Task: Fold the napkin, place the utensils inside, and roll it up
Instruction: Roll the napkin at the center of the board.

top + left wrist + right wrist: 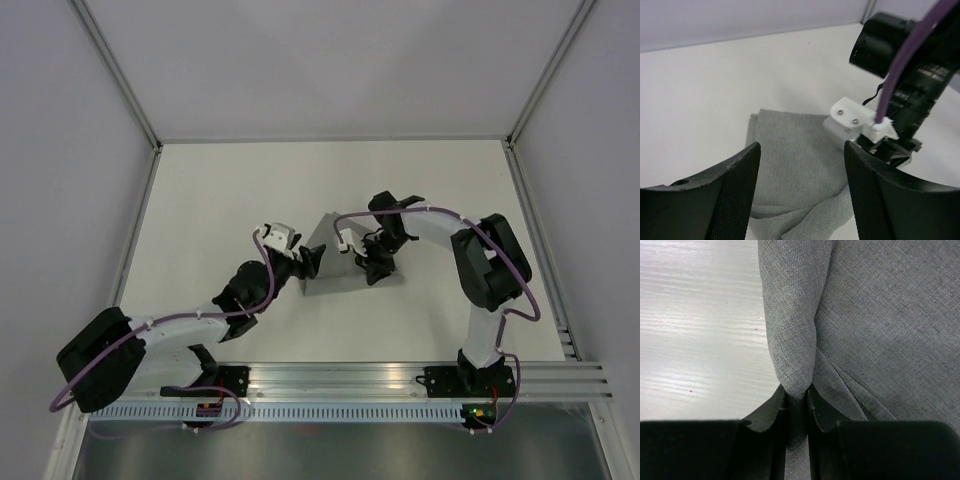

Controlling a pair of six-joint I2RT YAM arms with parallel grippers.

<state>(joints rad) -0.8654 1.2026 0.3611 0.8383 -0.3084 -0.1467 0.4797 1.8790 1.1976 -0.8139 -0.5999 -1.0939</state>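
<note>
The grey napkin (335, 255) lies partly folded in the middle of the white table. It also shows in the left wrist view (795, 160) and in the right wrist view (875, 325). My right gripper (796, 392) is shut on a rolled fold of the napkin's edge; in the top view it (375, 262) stands over the cloth's right part. My left gripper (802, 175) is open and empty at the napkin's left edge, its jaws wide apart above the cloth; in the top view it (308, 262) sits at that edge. The fork is hidden or out of view.
The white table (220, 200) is bounded by pale walls on three sides and an aluminium rail (400, 380) at the near edge. The right arm's wrist (900, 100) is close in front of my left gripper.
</note>
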